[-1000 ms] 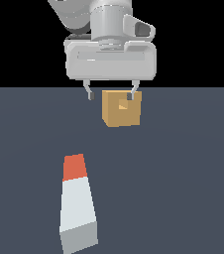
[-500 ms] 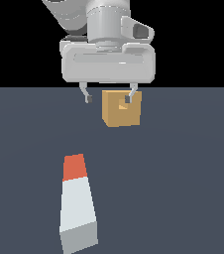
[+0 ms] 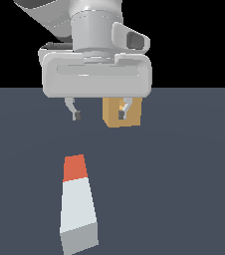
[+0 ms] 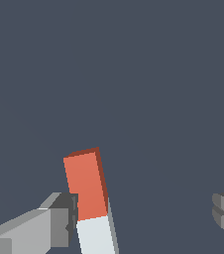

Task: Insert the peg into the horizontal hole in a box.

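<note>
Gripper (image 3: 99,113) in the exterior view hangs with fingers spread, holding nothing; we see the peg (image 3: 77,204) lying flat on the near floor, orange end pointing far, the box (image 3: 122,112) behind on the right. Wrist view: we see peg (image 4: 90,198) beside one fingertip (image 4: 63,218)

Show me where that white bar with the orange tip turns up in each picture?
Exterior view: the peg lies on the floor, low and left of centre, orange end pointing away toward the box.
Wrist view: its orange end shows beside one grey finger.
Shared landmark: that orange end.
</note>
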`<state>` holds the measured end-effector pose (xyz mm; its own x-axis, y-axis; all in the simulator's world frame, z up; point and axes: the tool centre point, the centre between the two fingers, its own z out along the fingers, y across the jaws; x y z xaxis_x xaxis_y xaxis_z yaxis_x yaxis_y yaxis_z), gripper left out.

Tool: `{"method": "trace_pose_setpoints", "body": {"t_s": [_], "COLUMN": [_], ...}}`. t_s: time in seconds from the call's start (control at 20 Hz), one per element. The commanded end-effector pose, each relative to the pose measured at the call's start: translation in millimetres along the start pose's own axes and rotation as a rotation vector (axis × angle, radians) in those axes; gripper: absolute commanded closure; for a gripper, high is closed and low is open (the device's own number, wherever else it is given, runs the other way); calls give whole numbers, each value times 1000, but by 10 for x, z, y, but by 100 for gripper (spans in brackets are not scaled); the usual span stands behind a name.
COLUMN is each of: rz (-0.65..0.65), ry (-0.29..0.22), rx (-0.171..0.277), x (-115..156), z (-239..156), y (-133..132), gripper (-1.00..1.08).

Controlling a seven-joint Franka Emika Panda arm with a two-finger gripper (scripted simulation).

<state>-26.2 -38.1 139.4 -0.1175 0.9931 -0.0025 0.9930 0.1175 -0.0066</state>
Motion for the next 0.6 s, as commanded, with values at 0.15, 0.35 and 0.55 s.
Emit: {"method": "trace_pose_setpoints", "body": {"t_s": [0.15,0.35,0.55], "rz": [-64,-108,-144], "ry": [0,1,1], "rx": [-2,-4,-5], "x": [-387,-663,-888], "z": [224,382,509], "y": [-169,-264,-325], "gripper": [-92,-92,-92]}}
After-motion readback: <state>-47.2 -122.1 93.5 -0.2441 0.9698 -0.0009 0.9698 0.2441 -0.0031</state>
